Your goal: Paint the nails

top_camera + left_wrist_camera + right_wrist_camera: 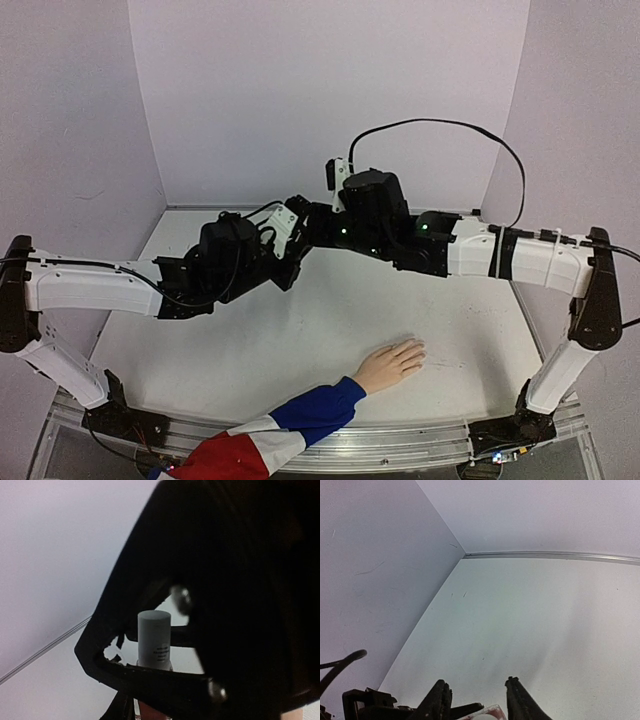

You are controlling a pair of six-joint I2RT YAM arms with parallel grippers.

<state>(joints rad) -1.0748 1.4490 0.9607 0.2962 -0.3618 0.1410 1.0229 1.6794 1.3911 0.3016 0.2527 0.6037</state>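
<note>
A pale hand (pixel 390 362) in a blue, white and red sleeve (pixel 300 420) lies flat on the table near the front. Its nails (pixel 418 350) are too small to make out. Above the table's middle, my left gripper (pixel 288 264) is shut on a small pinkish bottle (pixel 150 711), which stands upright with a white cap (pixel 154 637). My right gripper (pixel 298 228) meets it from the right. In the right wrist view the right gripper (pixel 476 690) has its fingers open and apart, with only a bit of the bottle showing between them. The arms hide the bottle from above.
The white table (pixel 300 340) is walled at the back and on both sides by pale panels (pixel 330 100). A black cable (pixel 440 125) loops above the right arm. Both arms span the table's middle, well behind the hand.
</note>
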